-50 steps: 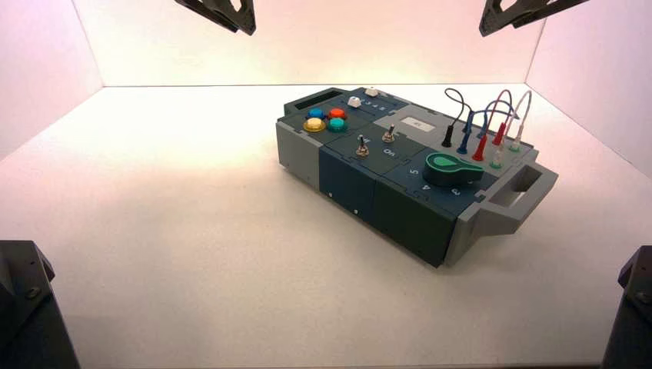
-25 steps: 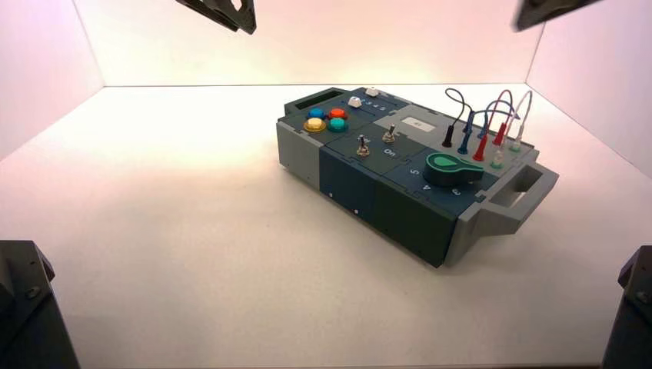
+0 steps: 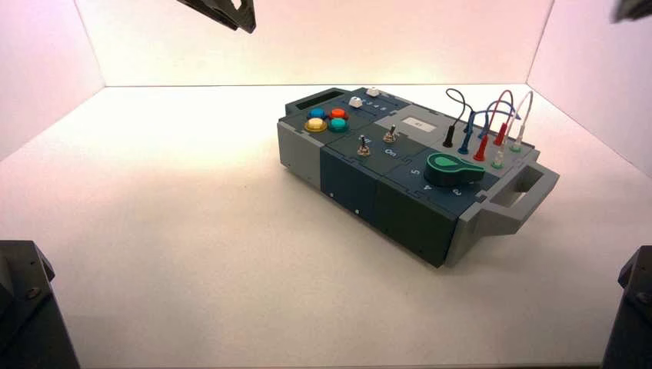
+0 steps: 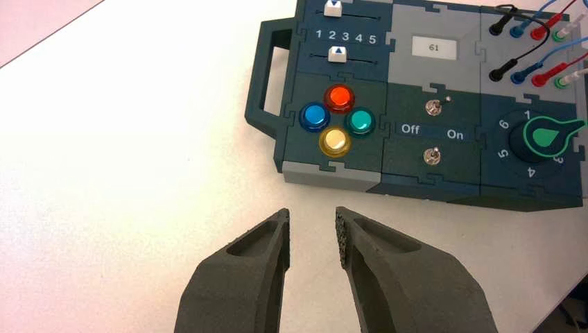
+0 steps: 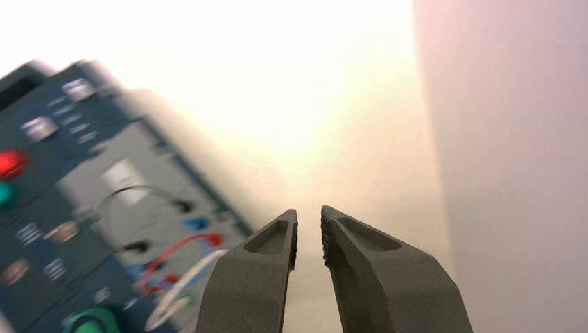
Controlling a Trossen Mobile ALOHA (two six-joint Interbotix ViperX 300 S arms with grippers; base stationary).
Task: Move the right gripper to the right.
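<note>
The right hand (image 3: 633, 8) we held high at the far right corner, fingers (image 5: 258, 277) narrowly parted, holding nothing, beyond the box (image 3: 415, 165).

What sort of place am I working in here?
Likely a lab test enclosure: plain white walls ring a white floor, and the only object is a practice box of buttons, switches and wires.

White floor (image 3: 192, 254) between pale, pink-tinged walls (image 3: 46, 46).
</note>
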